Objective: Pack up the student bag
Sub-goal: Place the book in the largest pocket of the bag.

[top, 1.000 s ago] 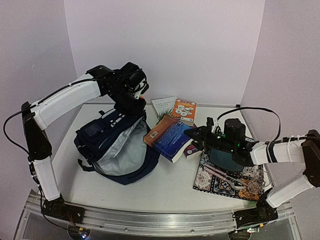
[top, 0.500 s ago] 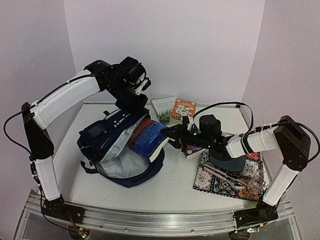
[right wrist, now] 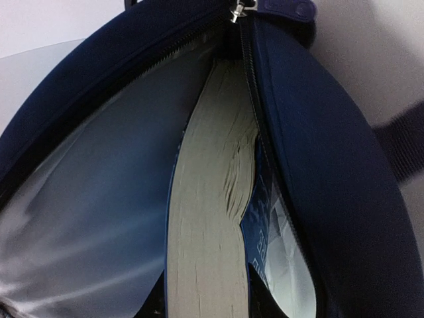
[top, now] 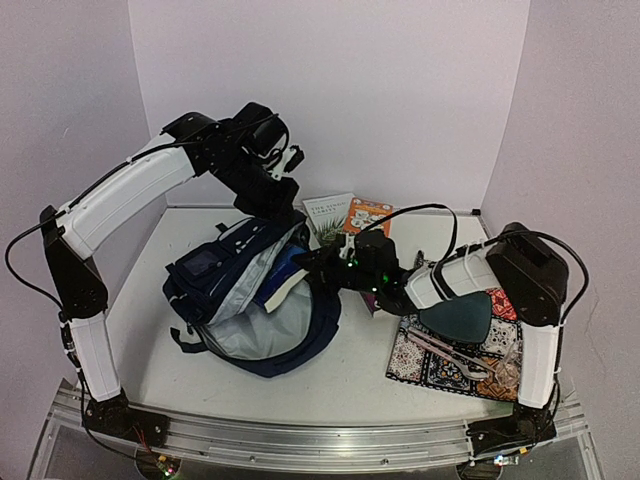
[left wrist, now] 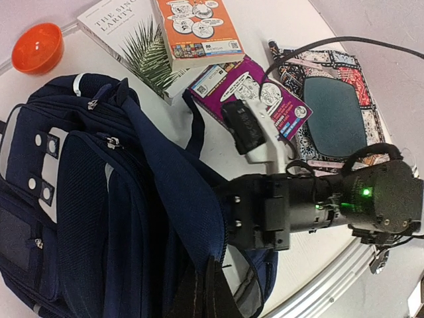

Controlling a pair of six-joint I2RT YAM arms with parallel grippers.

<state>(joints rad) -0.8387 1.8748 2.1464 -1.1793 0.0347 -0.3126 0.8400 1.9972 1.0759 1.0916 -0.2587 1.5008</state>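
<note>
Right pincer [top: 310,263] holds thick book [right wrist: 209,252] inside open student bag [top: 205,275].

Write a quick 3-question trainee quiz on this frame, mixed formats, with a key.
1. True or false: the student bag is zipped shut.
2. What sits inside the bag's mouth? A) orange bowl B) thick blue book C) spoon
3. Which gripper pinches the bag's top edge and holds it up?
Key: 1 false, it gapes, with grey lining showing. 2 B, gripped by the right gripper. 3 the left gripper.
</note>
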